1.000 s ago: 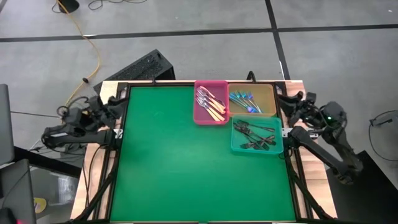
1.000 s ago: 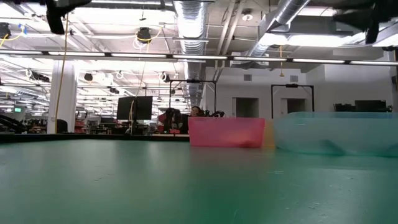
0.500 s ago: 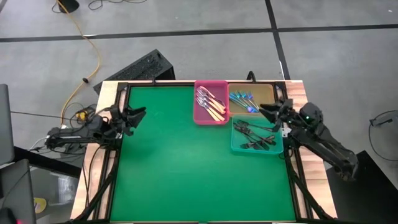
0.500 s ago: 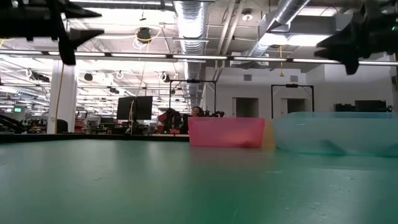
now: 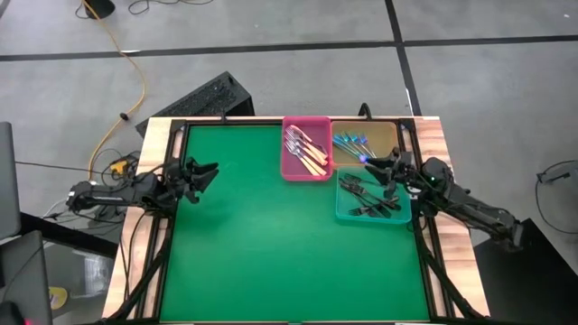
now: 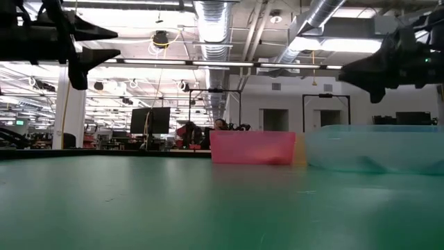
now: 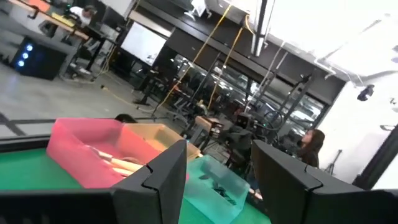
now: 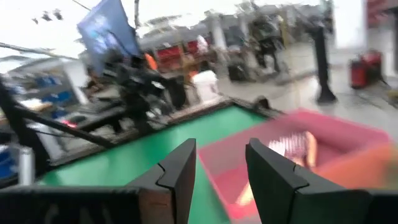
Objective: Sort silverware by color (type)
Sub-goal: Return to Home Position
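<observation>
Since the silverware [image 5: 305,151] lies sorted in the pink bin [image 5: 305,177], orange bin [image 5: 366,124] and teal bin [image 5: 372,219] at the table [image 5: 271,244]'s far right corner, I judge only homing remains. My left gripper [image 5: 209,169] at the left edge and right gripper [image 5: 370,162] over the bins are both spread, empty, and need pulling back.

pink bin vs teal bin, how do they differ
The pink bin holds silver forks with tan handles; the teal bin holds black forks. The pink bin runs front to back at the far edge of the green mat; the teal bin runs side to side, nearer. Both are open trays of sorted forks.
</observation>
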`<state>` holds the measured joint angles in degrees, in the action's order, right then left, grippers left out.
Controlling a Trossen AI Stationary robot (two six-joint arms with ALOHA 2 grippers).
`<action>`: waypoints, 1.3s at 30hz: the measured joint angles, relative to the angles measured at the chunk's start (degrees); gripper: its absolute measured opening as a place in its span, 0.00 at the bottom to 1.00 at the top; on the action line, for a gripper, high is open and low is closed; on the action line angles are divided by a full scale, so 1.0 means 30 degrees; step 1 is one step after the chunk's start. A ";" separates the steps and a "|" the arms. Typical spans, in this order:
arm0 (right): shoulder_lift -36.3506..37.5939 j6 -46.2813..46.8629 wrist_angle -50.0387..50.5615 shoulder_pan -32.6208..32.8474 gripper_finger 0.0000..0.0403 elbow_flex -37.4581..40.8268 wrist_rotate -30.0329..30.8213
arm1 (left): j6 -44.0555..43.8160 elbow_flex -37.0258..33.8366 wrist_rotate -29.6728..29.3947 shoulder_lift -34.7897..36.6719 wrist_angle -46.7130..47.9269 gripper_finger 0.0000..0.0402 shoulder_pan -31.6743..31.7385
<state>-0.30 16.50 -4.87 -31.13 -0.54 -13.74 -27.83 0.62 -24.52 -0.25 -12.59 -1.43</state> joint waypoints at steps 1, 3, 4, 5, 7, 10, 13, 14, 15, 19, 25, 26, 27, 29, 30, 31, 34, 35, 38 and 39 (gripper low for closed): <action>-0.0006 -0.0039 0.0234 0.0098 0.40 0.0000 0.0433 | 0.0085 0.0000 -0.0202 0.0001 0.0080 0.41 -0.0117; 0.0001 -0.0020 0.0425 0.0277 0.40 0.0000 0.1370 | 0.0070 0.0000 -0.1064 0.0001 0.0497 0.41 -0.0326; -0.0003 -0.0017 0.0477 0.0307 0.40 0.0000 0.1659 | 0.0130 -0.0007 -0.1345 -0.0007 0.0605 0.41 -0.0432; -0.0006 -0.0020 0.0501 0.0370 0.40 0.0000 0.1822 | 0.0356 -0.0007 -0.1425 -0.0007 0.0578 0.41 -0.0535; 0.0000 -0.0017 0.0506 0.0391 0.40 0.0007 0.2108 | 0.0746 -0.0009 -0.1424 0.0000 0.0581 0.41 -0.0693; 0.0001 -0.0032 0.0562 0.0377 0.40 0.0007 0.2112 | 0.0905 -0.0015 -0.1427 0.0000 0.1109 0.41 -0.0868; -0.0006 -0.0105 0.0779 0.0448 0.40 0.0005 0.2112 | 0.0928 -0.0015 -0.1459 0.0000 0.1474 0.41 -0.1025; -0.0023 -0.0105 0.0795 0.0515 0.40 0.0005 0.2112 | 0.1034 -0.0022 -0.1491 0.0000 0.1452 0.41 -0.1045; -0.0039 -0.0105 0.0823 0.0516 0.40 0.0001 0.2112 | 0.1144 -0.0022 -0.1469 0.0000 0.1402 0.41 -0.1049; -0.0035 -0.0112 0.0806 0.0493 0.40 0.0007 0.2105 | 0.1172 -0.0029 -0.1352 0.0000 0.1367 0.41 -0.1049; -0.0035 -0.0126 0.0804 0.0493 0.40 0.0015 0.2098 | 0.0230 -0.0036 0.0033 0.0000 0.2011 0.41 -0.1049; -0.0036 -0.0126 0.0811 0.0493 0.40 0.0015 0.2098 | -0.0285 -0.0036 0.0661 0.0000 0.2337 0.41 -0.1049; -0.0035 -0.0132 0.0811 0.0493 0.40 0.0015 0.2098 | -0.0780 -0.0036 0.1493 0.0000 0.2662 0.41 -0.1048; -0.0037 -0.0144 0.0818 0.0493 0.40 0.0017 0.2095 | -0.1458 -0.0036 0.2793 -0.0039 0.2884 0.41 -0.1049; -0.0035 -0.0148 0.0818 0.0493 0.40 0.0022 0.2090 | -0.1636 -0.0026 0.3238 -0.0094 0.2910 0.41 -0.1049; -0.0035 -0.0150 0.0818 0.0493 0.40 0.0022 0.2089 | -0.1772 -0.0007 0.3572 -0.0110 0.3053 0.41 -0.1049; -0.0035 -0.0156 0.0846 0.0493 0.40 0.0022 0.2083 | -0.1873 0.0035 0.3883 -0.0131 0.3354 0.41 -0.1049; -0.0037 -0.0151 0.0845 0.0493 0.40 0.0022 0.2083 | -0.1875 0.0036 0.3879 -0.0131 0.3358 0.41 -0.1049; -0.0041 -0.0150 0.0855 0.0493 0.40 0.0022 0.2073 | -0.1875 0.0044 0.3885 -0.0131 0.3397 0.41 -0.1049; -0.0041 -0.0150 0.0856 0.0493 0.40 0.0022 0.2068 | -0.1875 0.0044 0.3885 -0.0131 0.3406 0.41 -0.1049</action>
<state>-0.42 16.05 -2.30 -29.65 -0.47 -7.53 -33.45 0.75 -12.87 -0.64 -2.37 -4.58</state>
